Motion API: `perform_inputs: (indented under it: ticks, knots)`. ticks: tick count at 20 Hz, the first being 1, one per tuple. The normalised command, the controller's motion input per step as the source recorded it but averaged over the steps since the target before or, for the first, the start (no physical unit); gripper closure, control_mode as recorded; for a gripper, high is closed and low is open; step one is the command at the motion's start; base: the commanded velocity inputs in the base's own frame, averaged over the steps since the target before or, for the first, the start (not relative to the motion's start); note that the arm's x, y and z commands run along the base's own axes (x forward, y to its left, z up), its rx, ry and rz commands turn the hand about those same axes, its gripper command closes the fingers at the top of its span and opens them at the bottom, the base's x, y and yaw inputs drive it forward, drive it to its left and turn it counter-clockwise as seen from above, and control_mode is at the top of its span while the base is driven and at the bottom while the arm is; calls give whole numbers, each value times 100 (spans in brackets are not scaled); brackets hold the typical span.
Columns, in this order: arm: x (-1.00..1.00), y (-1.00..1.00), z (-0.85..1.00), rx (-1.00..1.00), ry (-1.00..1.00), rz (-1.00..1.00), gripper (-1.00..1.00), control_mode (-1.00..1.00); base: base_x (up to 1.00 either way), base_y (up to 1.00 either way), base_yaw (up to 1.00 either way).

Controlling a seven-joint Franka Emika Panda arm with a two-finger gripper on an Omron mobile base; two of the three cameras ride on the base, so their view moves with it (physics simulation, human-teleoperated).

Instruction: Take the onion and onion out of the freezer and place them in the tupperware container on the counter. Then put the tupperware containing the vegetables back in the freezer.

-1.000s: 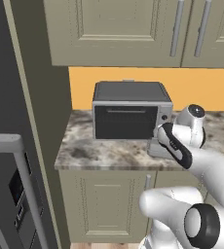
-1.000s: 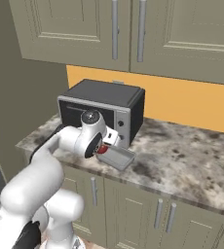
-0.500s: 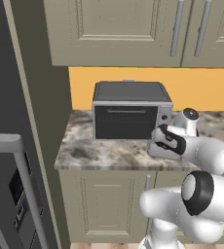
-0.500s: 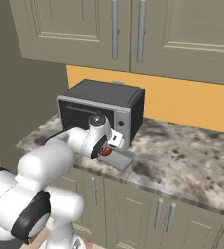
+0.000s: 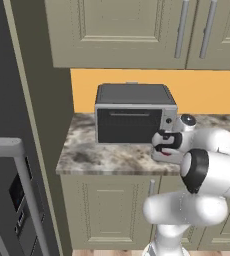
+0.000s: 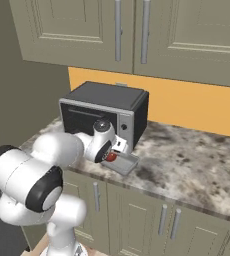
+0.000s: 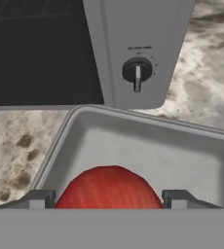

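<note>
We have the gripper (image 7: pixel 109 198) hanging low over the tupperware container (image 7: pixel 133 146), which sits on the counter (image 6: pixel 187 165) just in front of the toaster oven (image 5: pixel 134 112), below its dial end. A red onion (image 7: pixel 109 189) sits between the two finger tips (image 7: pixel 38 198), which stand well apart on either side of it. We cannot tell whether the pads touch it or whether it already rests on the container floor, because the lower half of the onion is cut off at the bottom of the hand view. In the right base view a patch of red (image 6: pixel 110 157) shows at the hand, just above the container's near end (image 6: pixel 128 162).

We judge this to be the drop-off of one onion, and the risks follow from that. If the onion is not yet down, a release from here could let it roll; it is round and the container walls are low, so it might hop the near rim onto the stone. If we lift away carelessly, a finger could catch the rim and drag or tip the light box toward the counter edge, which lies close by. The toaster oven's front stands just behind the container, so a forward swing of the wrist could knock against it. We see only one onion here, so the freezer (image 5: pixel 12 150), left of the toaster oven, likely needs another visit.
</note>
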Motion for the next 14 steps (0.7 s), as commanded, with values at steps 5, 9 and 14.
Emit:
perform_inputs:
  ticks: [5,9,14]
  knots:
    - [6,0,-21,-1,0,0,-100,-100,0,0,0]
    - [14,0,-19,-1,0,0,-100,-100,0,0,0]
    - [7,-5,-6,0,0,0,-100,-100,0,0,0]
